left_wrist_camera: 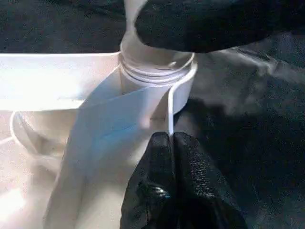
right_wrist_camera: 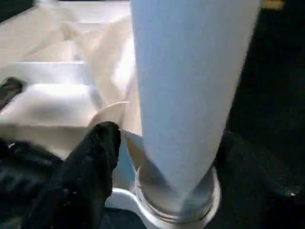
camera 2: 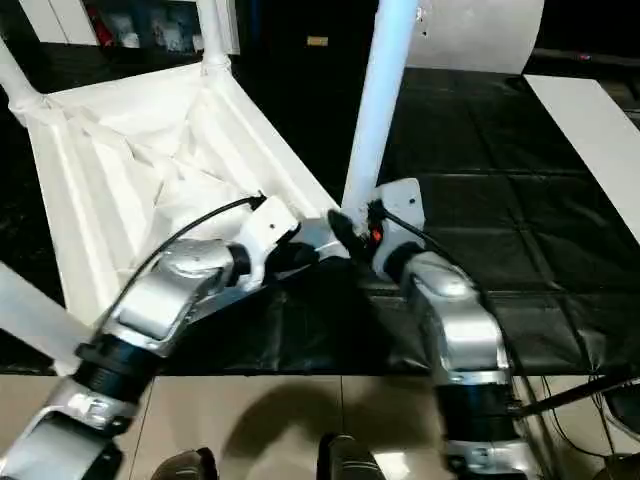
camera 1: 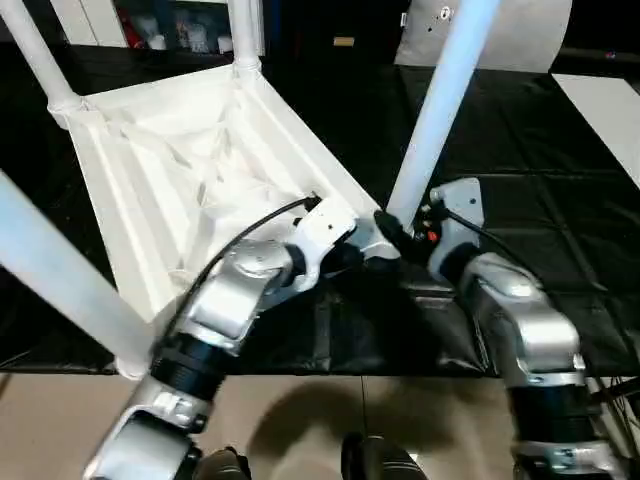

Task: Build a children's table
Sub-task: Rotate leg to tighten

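The children's table [camera 1: 200,170] lies upside down on the black sheet, ribbed underside up. White legs stand in its corner sockets: one at the far left [camera 1: 35,55], one at the back [camera 1: 243,30], one at the near left [camera 1: 60,280]. The near-right leg [camera 1: 440,110] rises from its socket [left_wrist_camera: 157,67]. My left gripper [left_wrist_camera: 171,140] is shut, its tips against the thin rim beside that socket. Around the foot of the near-right leg stands my right gripper [camera 1: 395,232], open. One of its black fingers [right_wrist_camera: 102,152] stands a little off the leg.
The black-sheeted work table [camera 1: 520,170] stretches to the right and back. Its front edge runs just below my forearms, with beige floor [camera 1: 320,420] beyond. A white panel [camera 1: 605,110] lies at the far right. Shelves with small items stand behind.
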